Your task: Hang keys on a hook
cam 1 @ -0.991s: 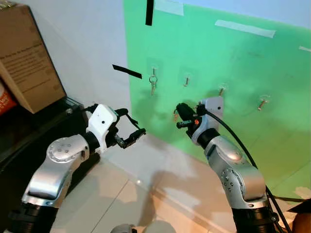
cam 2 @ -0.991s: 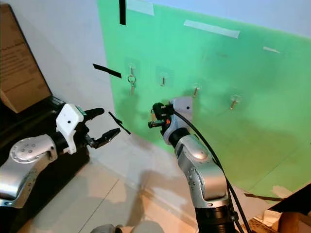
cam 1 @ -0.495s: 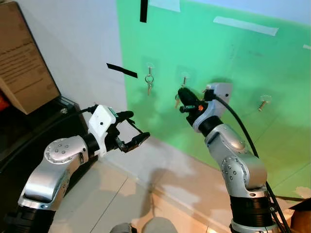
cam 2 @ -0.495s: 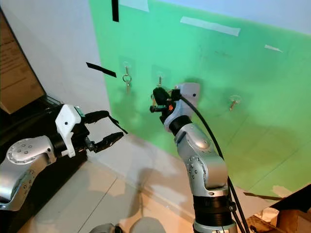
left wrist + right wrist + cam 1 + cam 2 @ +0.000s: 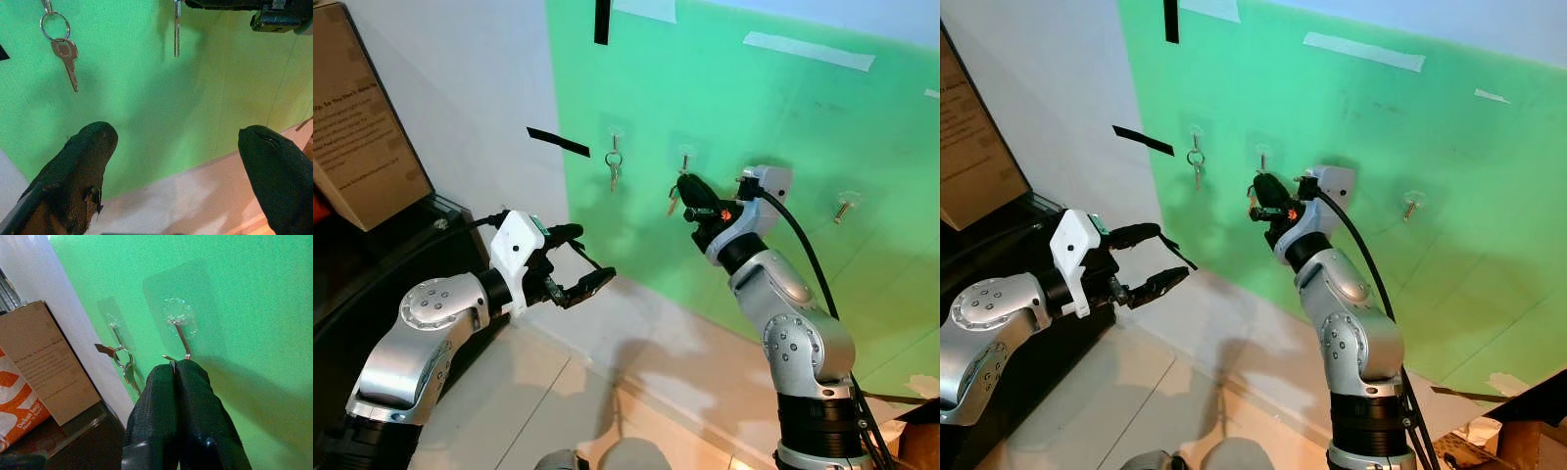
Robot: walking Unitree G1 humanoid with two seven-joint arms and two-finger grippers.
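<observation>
Right wrist view: key [image 5: 673, 203] pinched in the right gripper [image 5: 175, 368], fingers pressed together on its ring, right at the second hook [image 5: 182, 339] on the green wall [image 5: 783, 137]. Ring seemingly not yet over the hook; seating and release left. Left gripper [image 5: 576, 262] spread apart, idle, below another key [image 5: 66, 56] already hanging.

Green sheet [image 5: 783, 127] taped on white wall [image 5: 470, 88].

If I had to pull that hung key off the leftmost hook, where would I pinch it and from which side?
Likely the key blade, from straight in front: it hangs flat against the green wall below its ring, and the left gripper stands open nearby.
</observation>
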